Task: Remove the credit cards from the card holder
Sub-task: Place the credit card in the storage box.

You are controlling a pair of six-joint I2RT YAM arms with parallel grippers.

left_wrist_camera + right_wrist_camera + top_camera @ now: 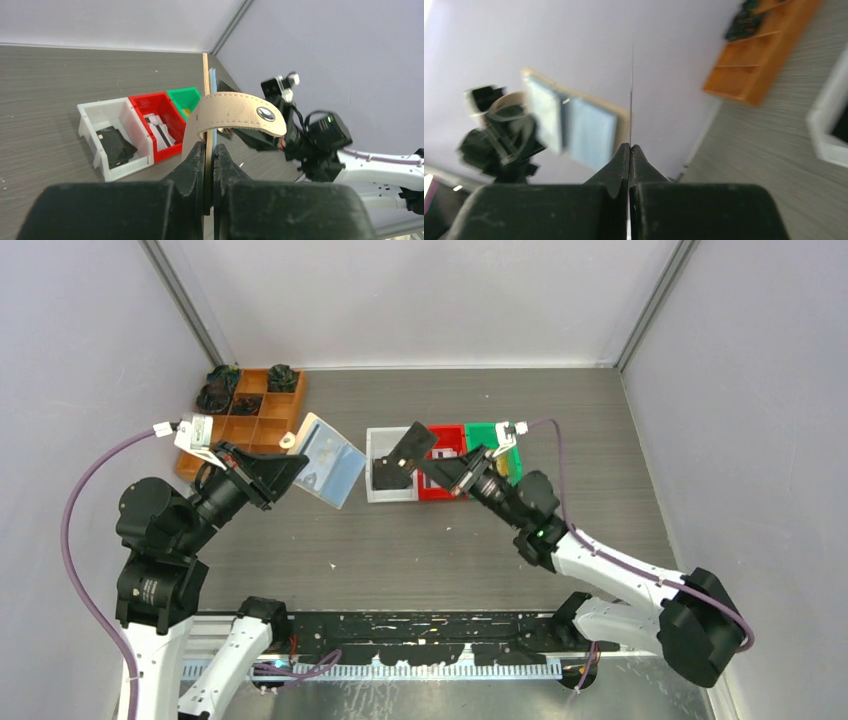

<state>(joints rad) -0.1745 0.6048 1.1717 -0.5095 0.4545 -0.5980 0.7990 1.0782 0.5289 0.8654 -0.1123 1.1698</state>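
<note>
L gripper (283, 472) is clamping shut on the card holder (328, 462), holding it open and off the table at approx 10 o'clock from table centre, w/ the blue-grey pockets facing up. R gripper (435, 472) is pinching a black credit card (408, 454) by one end. That card is hanging in the air at 3 o'clock of the holder, apart from it, over the white bin (371, 468). Another black card (116, 145) is lying inside that bin. White-patterned cards (159, 131) are lying in the red bin (145, 99) at its 3 o'clock, green bin (181, 92) beyond. Orange-brown tray (262, 425) is sitting at 10 o'clock of the holder.
</note>
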